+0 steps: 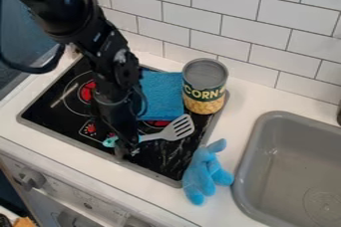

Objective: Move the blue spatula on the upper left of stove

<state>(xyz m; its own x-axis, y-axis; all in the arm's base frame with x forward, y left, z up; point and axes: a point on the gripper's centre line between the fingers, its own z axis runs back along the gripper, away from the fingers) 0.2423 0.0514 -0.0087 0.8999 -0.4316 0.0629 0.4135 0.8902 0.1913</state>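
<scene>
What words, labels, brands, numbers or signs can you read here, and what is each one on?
"CORN": on the can.
Small marks on the stove top and the front panel: too small or blurred to read.
I can make out no brand or number.

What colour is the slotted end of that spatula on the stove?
The spatula's slotted end is light grey, seen best in the camera view.
</scene>
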